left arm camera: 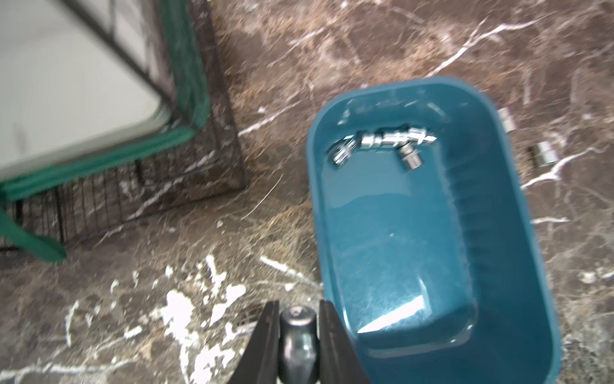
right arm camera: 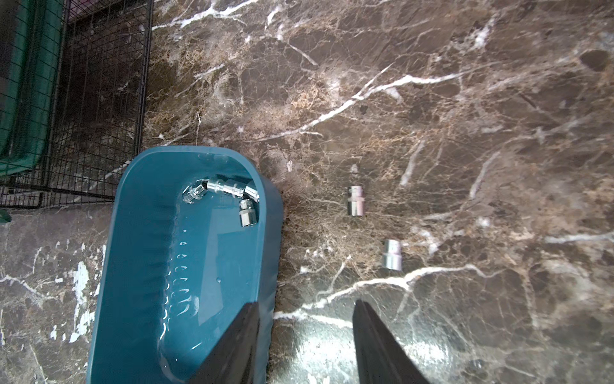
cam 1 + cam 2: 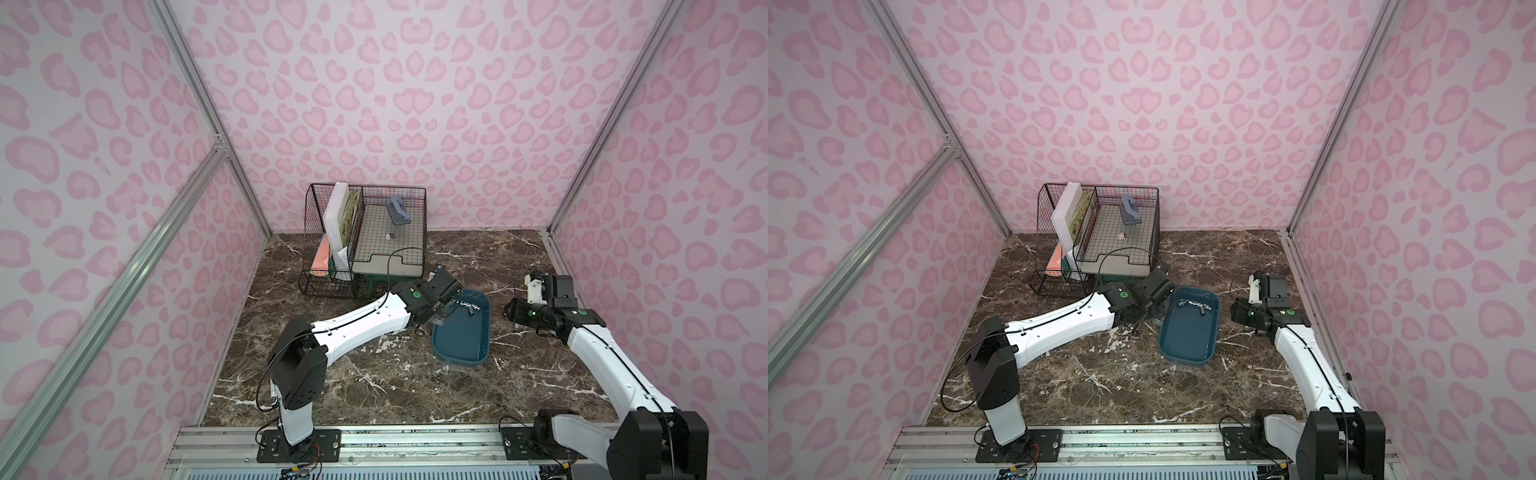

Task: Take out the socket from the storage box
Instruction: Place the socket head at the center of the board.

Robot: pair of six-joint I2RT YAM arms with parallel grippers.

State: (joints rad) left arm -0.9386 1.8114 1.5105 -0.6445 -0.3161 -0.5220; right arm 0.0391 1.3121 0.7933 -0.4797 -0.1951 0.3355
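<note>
The storage box (image 3: 461,338) (image 3: 1187,338) is a shallow teal tub on the marble table between my two arms. Several chrome sockets (image 1: 382,143) (image 2: 226,196) lie bunched at its far end. My left gripper (image 1: 299,304) (image 3: 424,328) hangs just outside the box's left wall, shut on a dark metal socket (image 1: 298,335) that stands between its fingers. My right gripper (image 2: 305,302) (image 3: 508,309) is open at the box's right side. Both fingers are over the table, with nothing held.
Two loose sockets (image 2: 355,202) (image 2: 392,254) lie on the marble right of the box. A black wire-mesh organiser (image 3: 365,232) with books and a grey tray stands at the back, close behind the left arm. Pink patterned walls enclose three sides.
</note>
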